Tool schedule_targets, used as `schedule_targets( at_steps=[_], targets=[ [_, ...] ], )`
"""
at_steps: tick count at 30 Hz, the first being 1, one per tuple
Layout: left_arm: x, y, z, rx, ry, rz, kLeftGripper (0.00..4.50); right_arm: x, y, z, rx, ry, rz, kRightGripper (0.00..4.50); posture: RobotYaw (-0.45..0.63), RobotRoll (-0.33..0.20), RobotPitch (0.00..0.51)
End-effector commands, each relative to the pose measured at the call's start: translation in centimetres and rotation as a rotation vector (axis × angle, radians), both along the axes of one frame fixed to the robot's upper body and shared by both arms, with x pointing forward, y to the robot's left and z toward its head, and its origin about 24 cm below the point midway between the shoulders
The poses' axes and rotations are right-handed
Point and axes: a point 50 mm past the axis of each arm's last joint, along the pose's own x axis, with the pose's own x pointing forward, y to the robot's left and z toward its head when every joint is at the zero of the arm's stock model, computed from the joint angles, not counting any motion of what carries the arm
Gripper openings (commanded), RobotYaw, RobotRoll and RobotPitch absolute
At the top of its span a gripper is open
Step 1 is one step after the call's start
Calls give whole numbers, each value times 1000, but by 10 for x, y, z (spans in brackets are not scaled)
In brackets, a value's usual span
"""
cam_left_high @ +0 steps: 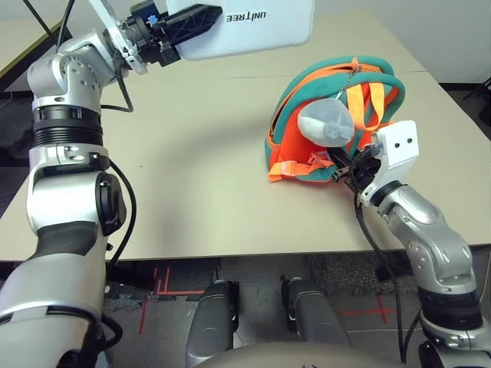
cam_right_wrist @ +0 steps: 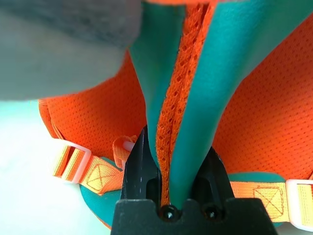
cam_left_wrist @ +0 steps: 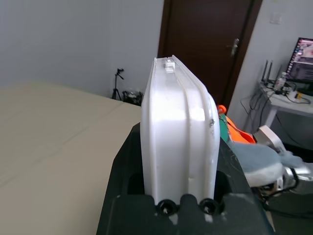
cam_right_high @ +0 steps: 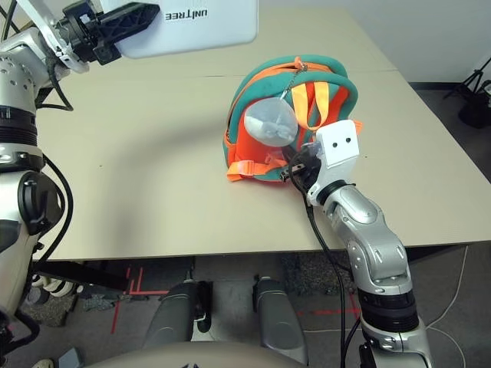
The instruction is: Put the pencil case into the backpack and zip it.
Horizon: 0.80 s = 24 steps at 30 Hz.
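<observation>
The left pincer [cam_left_wrist: 178, 205] holds the white pencil case [cam_left_high: 268, 27] by one end, up above the table [cam_left_high: 192, 199] and to the left of the backpack [cam_right_high: 247, 146]. The case looks stiff and fairly light, its smooth shell likely to slip or swing if pinched too near the edge — a grip farther in, across the thickness, should steady it. The right pincer [cam_right_wrist: 171, 196] is closed on the backpack's teal-and-orange straps, low on the near side. That fabric looks soft and likely to sag — best held firmly by a thick fold like this one.
</observation>
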Motion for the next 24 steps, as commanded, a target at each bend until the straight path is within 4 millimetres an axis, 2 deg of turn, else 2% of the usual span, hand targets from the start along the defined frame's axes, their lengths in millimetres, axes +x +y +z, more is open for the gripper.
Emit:
schedule_targets(
  at_steps=[1, 9, 18, 24],
  targets=[
    [-6, 1, 3, 33, -14, -37, 1230, 1, -6, -18, -32, 92, -29, 377, -228, 0, 109],
    [-7, -4, -5, 82, 24, -88, 1230, 2, -6, -20, -39, 97, -25, 377, -226, 0, 108],
    [6, -10, -25, 168, 61, -64, 1230, 4, -6, -18, -43, 88, -24, 377, -229, 0, 107],
    [9, -22, -34, 277, 49, -133, 1230, 4, -5, -16, -44, 82, -23, 377, -231, 0, 109]
  ],
)
